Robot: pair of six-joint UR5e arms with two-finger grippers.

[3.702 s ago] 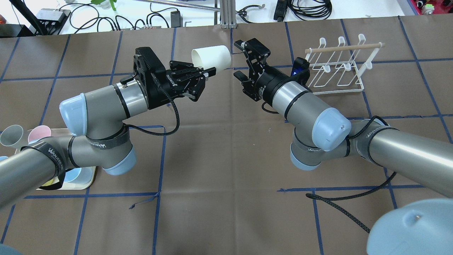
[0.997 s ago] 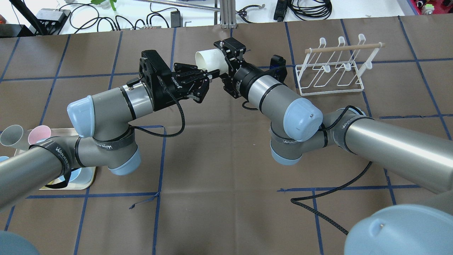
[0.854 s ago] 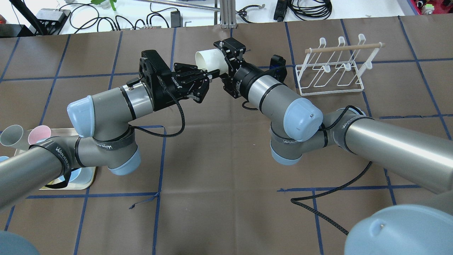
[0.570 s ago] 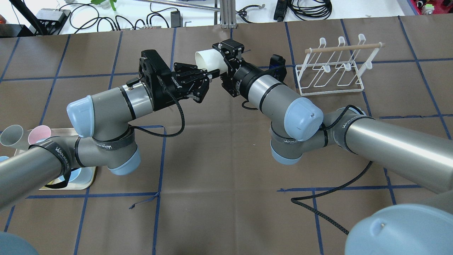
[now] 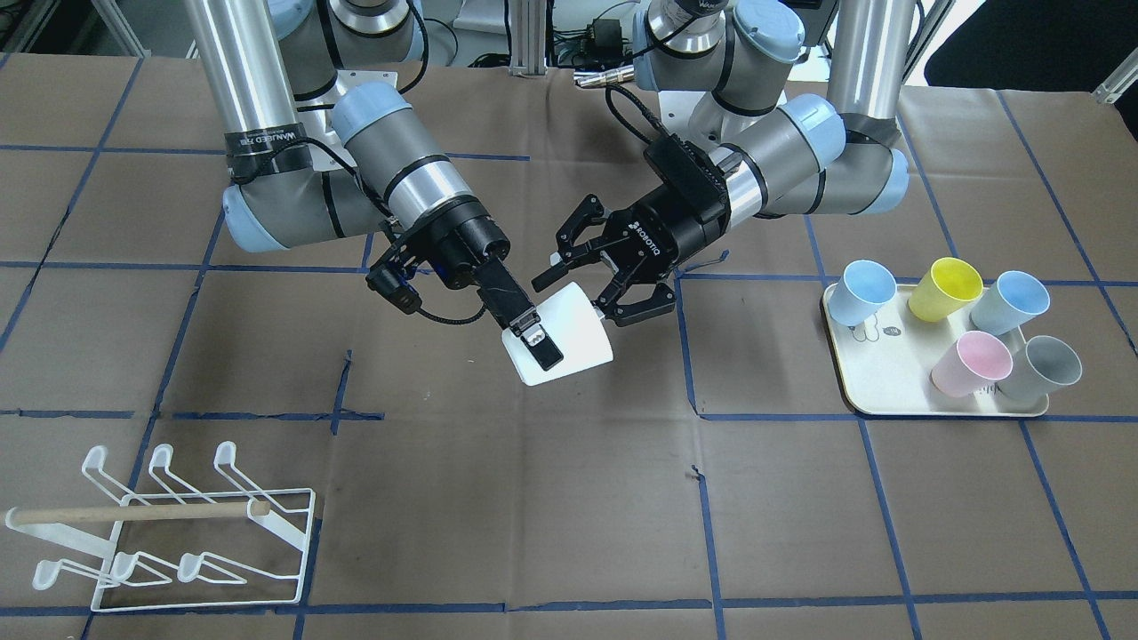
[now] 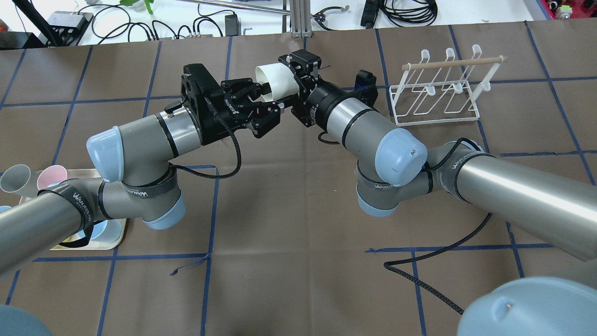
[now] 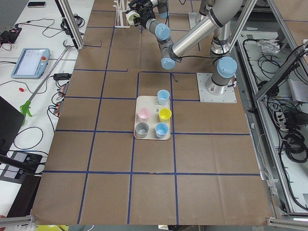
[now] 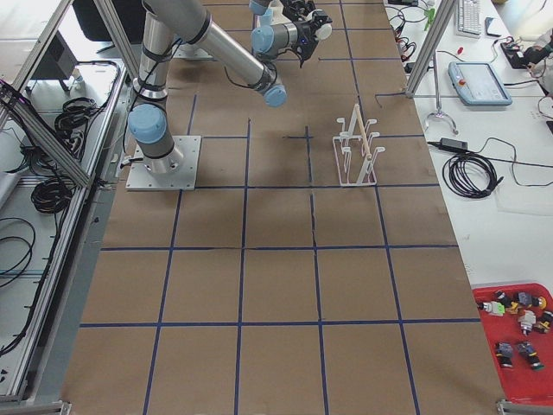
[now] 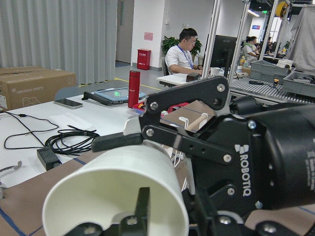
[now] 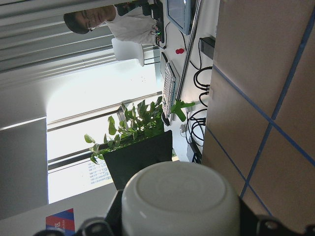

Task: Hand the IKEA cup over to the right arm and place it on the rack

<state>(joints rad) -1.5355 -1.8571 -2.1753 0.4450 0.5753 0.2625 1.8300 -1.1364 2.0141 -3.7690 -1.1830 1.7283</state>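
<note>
**A:** Cup [image 5: 578, 333], white, tapered, plastic: where now?

**B:** In mid-air over brown paper-covered table [image 5: 800, 533], lying on its side. Pinched across side walls, from base end, by fingers of black right gripper [image 5: 544, 345].

**A:** And black left gripper [image 5: 587, 286]?

**B:** Clamped on rim a moment ago; now partly open, one finger inside mouth, one outside. Whether quite clear of rim, cannot tell.

**A:** Meaning?

**B:** Handover as good as made, judging by that: weight on right arm alone. Remaining: backing left gripper away, then carrying over to white wire rack with wooden dowel [image 5: 133, 513], well apart on right arm's side.

**A:** Risk?

**B:** Snagging rim on withdrawal, perhaps.
</note>
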